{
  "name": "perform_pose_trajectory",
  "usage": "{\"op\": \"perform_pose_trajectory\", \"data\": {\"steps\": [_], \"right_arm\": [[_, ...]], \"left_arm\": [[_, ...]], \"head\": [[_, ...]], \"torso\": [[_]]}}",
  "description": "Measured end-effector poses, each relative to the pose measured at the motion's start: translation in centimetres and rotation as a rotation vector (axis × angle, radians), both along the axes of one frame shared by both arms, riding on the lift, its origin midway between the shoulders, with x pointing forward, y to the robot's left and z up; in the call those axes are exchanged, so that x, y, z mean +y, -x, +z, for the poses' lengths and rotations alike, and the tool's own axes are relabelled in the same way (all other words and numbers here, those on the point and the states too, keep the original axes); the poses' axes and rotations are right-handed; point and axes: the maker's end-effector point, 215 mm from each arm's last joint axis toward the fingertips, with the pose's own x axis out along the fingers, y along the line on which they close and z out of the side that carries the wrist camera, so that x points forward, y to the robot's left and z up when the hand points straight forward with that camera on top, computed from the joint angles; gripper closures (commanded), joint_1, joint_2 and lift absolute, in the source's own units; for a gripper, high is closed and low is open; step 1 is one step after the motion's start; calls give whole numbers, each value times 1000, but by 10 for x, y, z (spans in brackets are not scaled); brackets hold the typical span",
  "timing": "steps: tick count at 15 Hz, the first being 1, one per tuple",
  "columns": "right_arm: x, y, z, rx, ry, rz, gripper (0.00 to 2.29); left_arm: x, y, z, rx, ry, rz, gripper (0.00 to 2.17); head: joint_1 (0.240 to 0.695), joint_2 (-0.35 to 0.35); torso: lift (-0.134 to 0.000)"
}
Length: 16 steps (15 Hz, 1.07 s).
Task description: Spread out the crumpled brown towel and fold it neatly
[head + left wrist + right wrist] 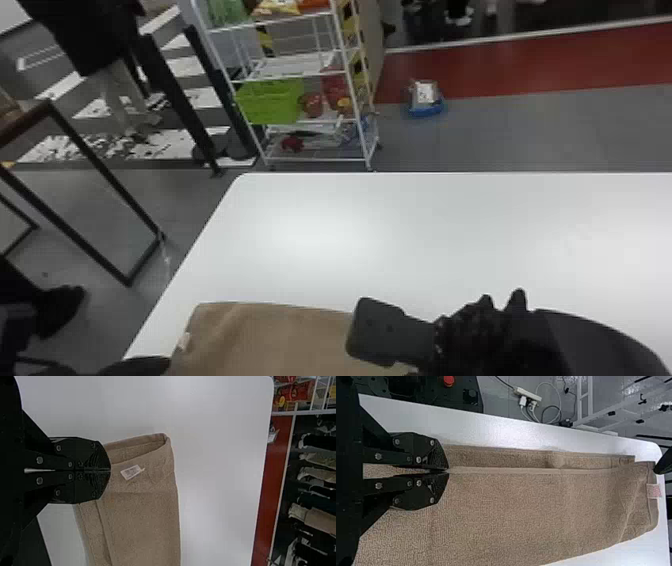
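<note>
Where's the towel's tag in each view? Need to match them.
Head view: tag low on the left, at the towel's left edge, just above the left jaws.
Left wrist view: on the towel's end, just beyond the left jaws' tips.
Right wrist view: at the towel end far from the right jaws, near the left jaws.
Shared landmark: brown towel.

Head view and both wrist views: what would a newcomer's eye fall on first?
First, the brown towel, laid in a folded strip on the near side of the white table, toward the left, with a pale tag at its left end. Next, the black right end effector, closed at the towel's fold line. Behind the table, the lime-green bin on the white rack stands out.
</note>
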Motion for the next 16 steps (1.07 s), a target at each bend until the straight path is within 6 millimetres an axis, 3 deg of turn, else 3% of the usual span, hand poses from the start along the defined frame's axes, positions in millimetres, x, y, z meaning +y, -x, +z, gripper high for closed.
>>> {"op": "perform_pose_trajectory", "data": {"steps": [6,9,13,16], "right_arm": [[5,5,3,9,-18,11,1048],[4,14,-9,18,4,33,1048],[4,17,-10,35,-4,33,1048],[8,15,1,49,-40,29,1048]], "left_arm": [[7,-1,5,-6,-17,1,1717],[0,1,-4,10,-5,-12,1717],[-3,2,-6,23,-7,-31,1717],[-2,3,5,17,-5,-53,1717]], "head": [[695,350],[695,350],[695,350],[695,350]], "torso": [[-122],[-122],[-122],[-122]]}}
